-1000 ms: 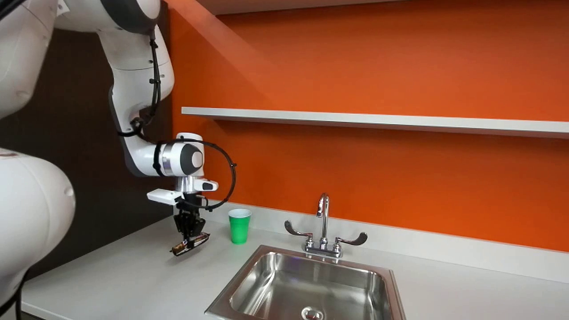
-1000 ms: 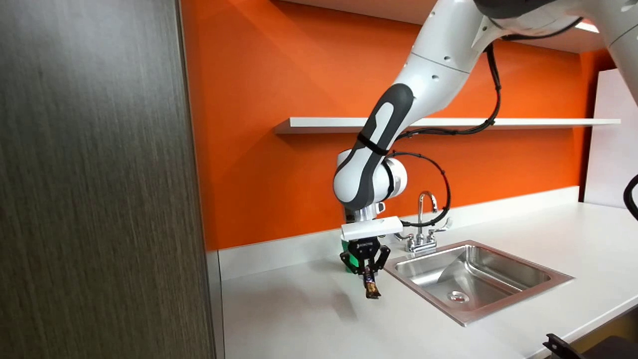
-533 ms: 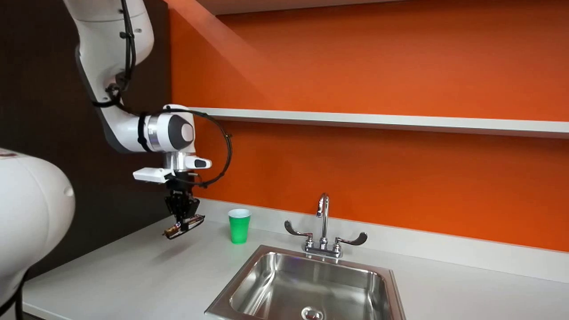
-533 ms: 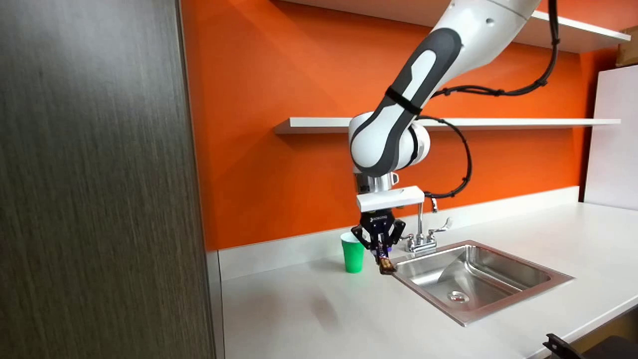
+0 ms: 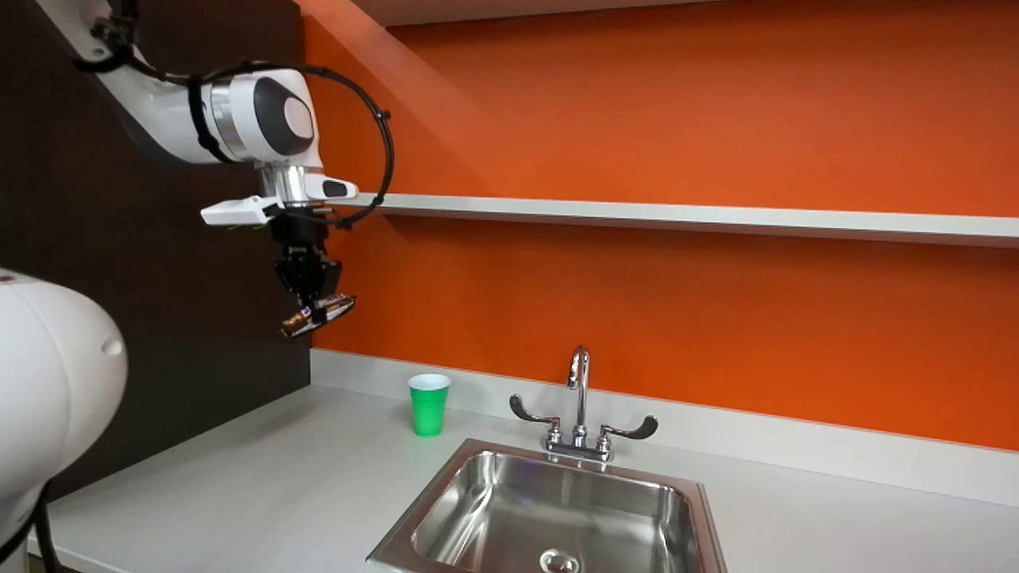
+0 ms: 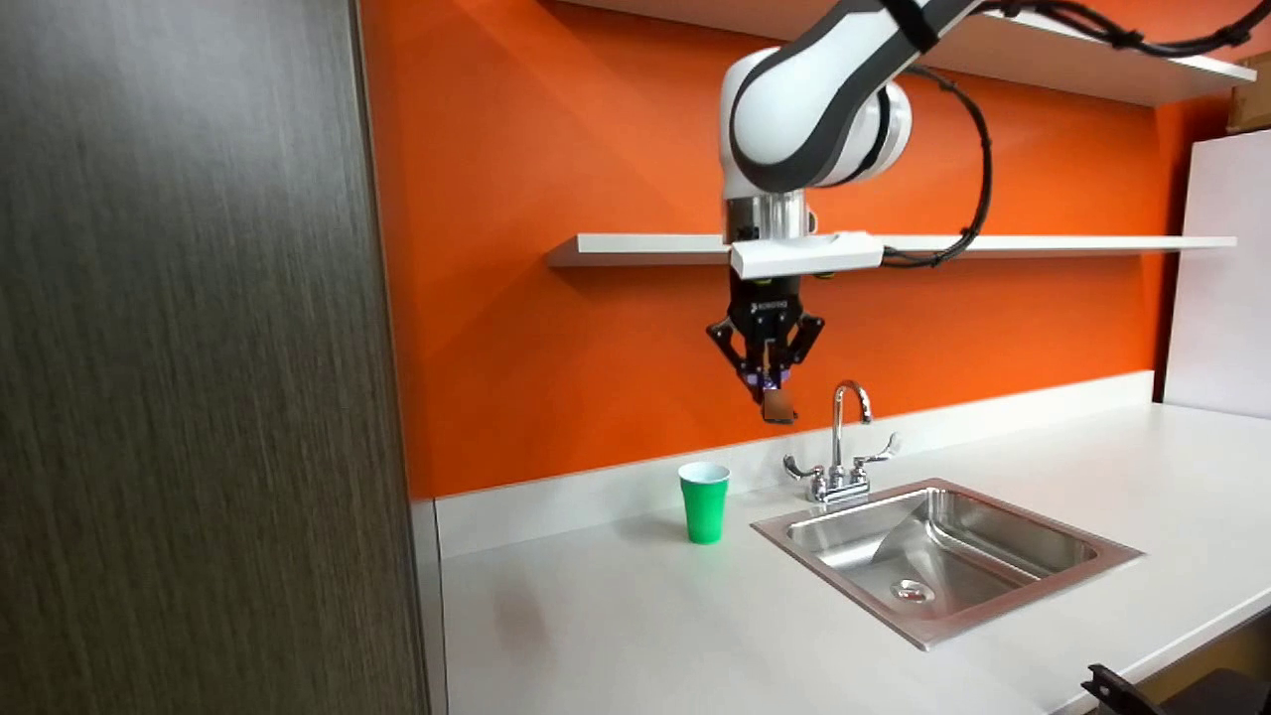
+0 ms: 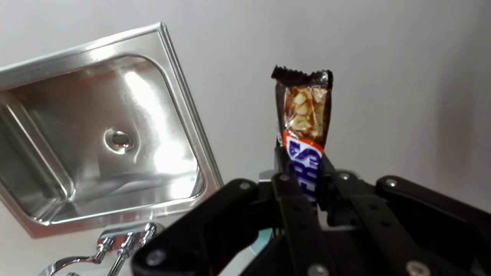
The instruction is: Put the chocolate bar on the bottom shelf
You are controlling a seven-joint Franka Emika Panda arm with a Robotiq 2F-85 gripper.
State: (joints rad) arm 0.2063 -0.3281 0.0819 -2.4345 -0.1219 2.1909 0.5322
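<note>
The chocolate bar, in a brown wrapper with purple lettering, shows in the wrist view (image 7: pixel 305 115) and in both exterior views (image 5: pixel 299 322) (image 6: pixel 778 405). My gripper, seen in the wrist view (image 7: pixel 303 165) and in both exterior views (image 5: pixel 318 310) (image 6: pixel 767 380), is shut on the bar near its middle. The bar sticks out past the fingers, tilted, high above the countertop. The bottom shelf, a long light-grey ledge on the orange wall, shows in both exterior views (image 5: pixel 637 212) (image 6: pixel 635 245). The bar appears lower than the shelf. My arm hides part of the shelf.
A green cup (image 5: pixel 429 410) stands on the grey countertop (image 5: pixel 263 493) by the backsplash. A steel sink (image 5: pixel 430 497) with a faucet (image 5: pixel 579 398) is set in the counter. A dark panel (image 6: pixel 199 348) stands at the side. A higher shelf (image 6: pixel 1092 79) hangs above.
My arm has risen well up from near the countertop with the bar still held. It has shifted left in an exterior view and right in an exterior view. The cup is unmoved.
</note>
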